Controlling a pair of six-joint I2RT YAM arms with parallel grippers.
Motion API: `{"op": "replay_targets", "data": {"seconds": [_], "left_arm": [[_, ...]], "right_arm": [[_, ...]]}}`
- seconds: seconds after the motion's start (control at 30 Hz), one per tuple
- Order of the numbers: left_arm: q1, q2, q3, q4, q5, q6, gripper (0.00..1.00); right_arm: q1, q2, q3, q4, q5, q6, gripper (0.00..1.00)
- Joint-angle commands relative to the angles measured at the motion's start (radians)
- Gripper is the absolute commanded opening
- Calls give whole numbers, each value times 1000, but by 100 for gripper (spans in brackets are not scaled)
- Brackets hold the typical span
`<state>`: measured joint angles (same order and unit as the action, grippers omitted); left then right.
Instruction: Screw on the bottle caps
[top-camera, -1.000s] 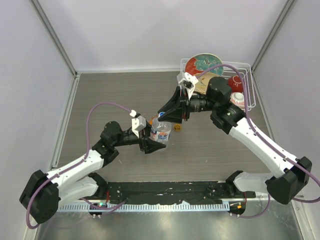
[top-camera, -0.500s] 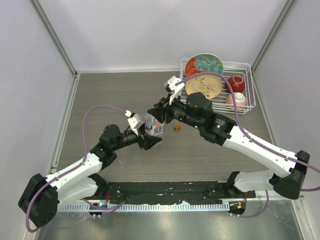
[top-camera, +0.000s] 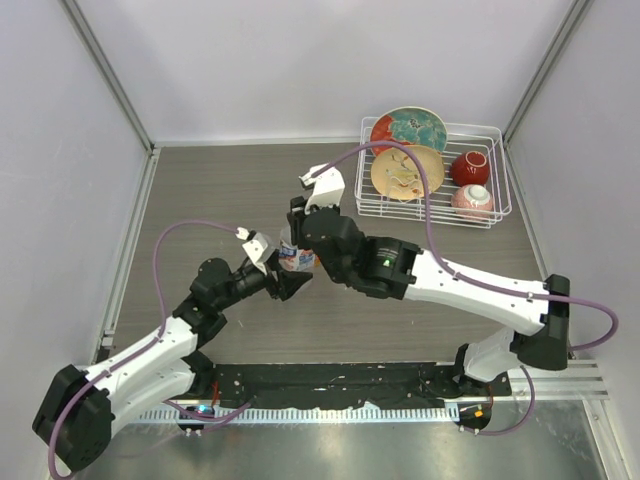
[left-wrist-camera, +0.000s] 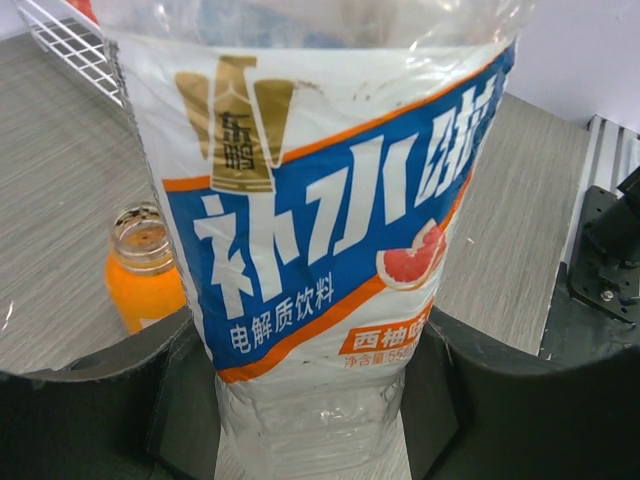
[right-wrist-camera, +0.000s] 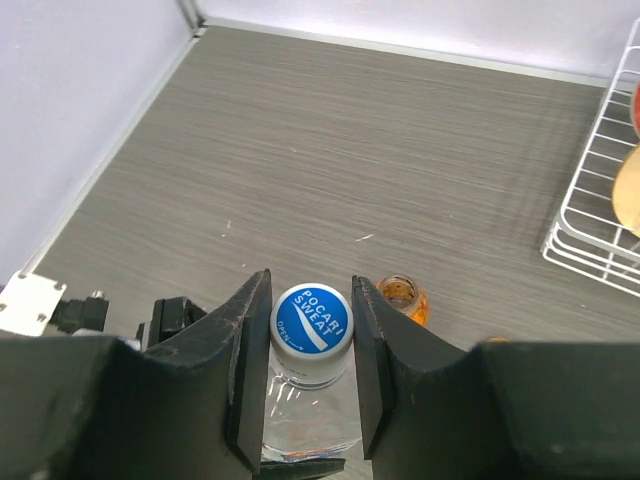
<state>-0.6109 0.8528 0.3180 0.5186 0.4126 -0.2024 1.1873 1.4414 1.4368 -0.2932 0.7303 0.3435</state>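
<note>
While the left gripper (left-wrist-camera: 310, 410) clamps the labelled water bottle (left-wrist-camera: 320, 220) around its body, the right gripper (right-wrist-camera: 311, 345) pinches the blue-and-white cap (right-wrist-camera: 311, 318) sitting on that bottle's neck. The twist wants to be square to the neck, with light downward pressure, lest the thread cross. Just beside the water bottle stands the orange bottle (right-wrist-camera: 402, 296), uncapped.

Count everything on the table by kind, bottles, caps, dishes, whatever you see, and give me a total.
Bottles: 2, clear labelled bottle, orange bottle
Caps: 2 in view, blue and white cap, orange-yellow cap
Plates: 2, red and teal plate, cream plate
Bowls: 2, red bowl, pink bowl
Racks: 1, wire rack
Total: 9
</note>
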Motion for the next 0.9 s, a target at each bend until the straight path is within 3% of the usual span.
{"op": "replay_targets", "data": {"seconds": [0.0, 0.17, 0.27, 0.3, 0.37, 0.4, 0.43, 0.57, 0.67, 0.7, 0.87], "left_arm": [[14, -52, 10, 162, -18, 37, 0], [20, -52, 1, 159, -17, 46, 0], [20, -46, -2, 159, -8, 47, 0], [20, -44, -3, 159, -3, 46, 0], [20, -40, -3, 161, -1, 44, 0], [20, -40, -3, 161, 0, 44, 0], [20, -40, -5, 161, 2, 44, 0], [22, -41, -8, 161, 12, 37, 0], [25, -41, -16, 181, 51, 28, 0], [28, -41, -20, 193, 70, 20, 0], [30, -37, -17, 192, 189, -14, 0]], "right_arm": [[11, 95, 59, -190, 267, 2, 1], [11, 140, 120, -192, 305, 25, 1], [11, 159, 174, -192, 293, 3, 26], [11, 160, 198, -190, 285, -6, 45], [9, 159, 223, -190, 258, -37, 56], [6, 154, 246, -190, 244, -43, 70], [-1, 142, 255, -192, 226, -49, 74], [-60, 50, 258, -172, 14, -46, 87], [-153, -69, 166, -81, -288, -52, 88], [-175, -103, 102, -25, -451, -67, 88], [-284, -222, -21, 57, -848, -149, 88]]}}
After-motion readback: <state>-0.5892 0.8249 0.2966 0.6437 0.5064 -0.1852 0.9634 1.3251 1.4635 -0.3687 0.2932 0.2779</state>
